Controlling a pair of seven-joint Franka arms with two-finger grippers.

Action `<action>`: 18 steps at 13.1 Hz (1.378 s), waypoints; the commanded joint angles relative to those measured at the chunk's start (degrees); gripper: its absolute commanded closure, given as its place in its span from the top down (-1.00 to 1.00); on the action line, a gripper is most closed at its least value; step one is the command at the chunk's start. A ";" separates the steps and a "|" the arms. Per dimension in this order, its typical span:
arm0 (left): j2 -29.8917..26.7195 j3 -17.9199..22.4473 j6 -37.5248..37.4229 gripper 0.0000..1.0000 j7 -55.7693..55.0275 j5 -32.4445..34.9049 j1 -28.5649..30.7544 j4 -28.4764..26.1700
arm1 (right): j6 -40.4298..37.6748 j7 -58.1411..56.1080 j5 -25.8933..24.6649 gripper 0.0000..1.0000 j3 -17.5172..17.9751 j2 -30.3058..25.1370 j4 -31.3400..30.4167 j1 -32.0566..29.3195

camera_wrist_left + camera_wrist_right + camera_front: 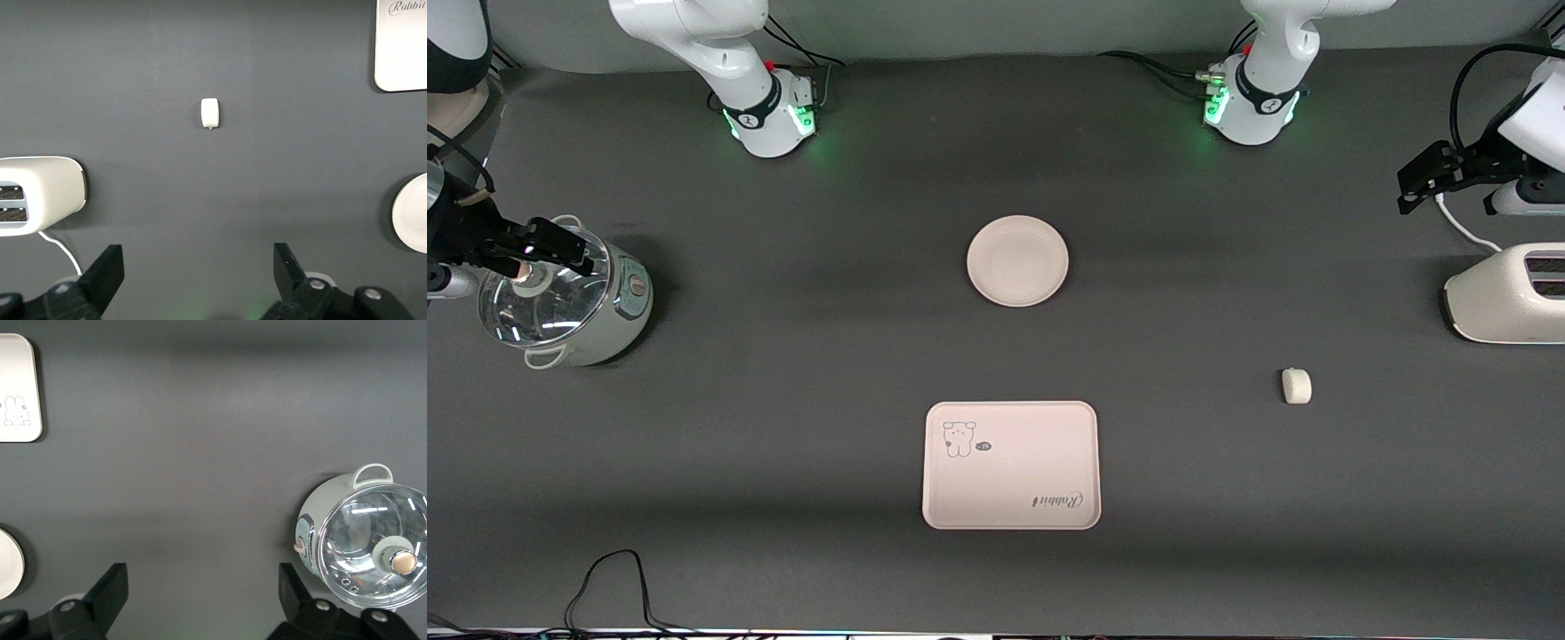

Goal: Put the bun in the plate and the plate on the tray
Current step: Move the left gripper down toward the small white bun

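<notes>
The small white bun [1296, 386] lies on the dark table toward the left arm's end; it also shows in the left wrist view [210, 113]. The round cream plate [1017, 260] sits empty at mid-table. The rectangular tray [1011, 465] with the rabbit drawing and "Rabbit" script lies nearer the front camera than the plate, also empty. My left gripper [1445, 191] hangs open and empty up over the table beside the toaster [198, 263]. My right gripper [525, 258] hangs open and empty over the rice cooker's end of the table [200, 583].
A white toaster [1507, 293] stands at the left arm's end of the table, with a white cable. A pale green rice cooker [569, 298] with a glass lid stands at the right arm's end. A black cable [609, 582] lies near the table's front edge.
</notes>
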 commanded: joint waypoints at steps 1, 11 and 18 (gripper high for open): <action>0.44 0.12 -1.67 1.00 1.37 -0.62 0.20 1.38 | -0.84 -1.24 -0.64 1.00 0.42 0.41 1.01 -0.60; 19.58 0.12 20.35 1.00 2.87 0.17 1.16 -1.95 | -0.93 -1.15 -0.64 1.00 0.34 0.32 0.66 -0.60; 38.39 0.12 43.30 1.00 2.78 0.17 2.57 -6.17 | -0.93 -0.80 -0.64 1.00 0.34 0.50 0.57 -0.51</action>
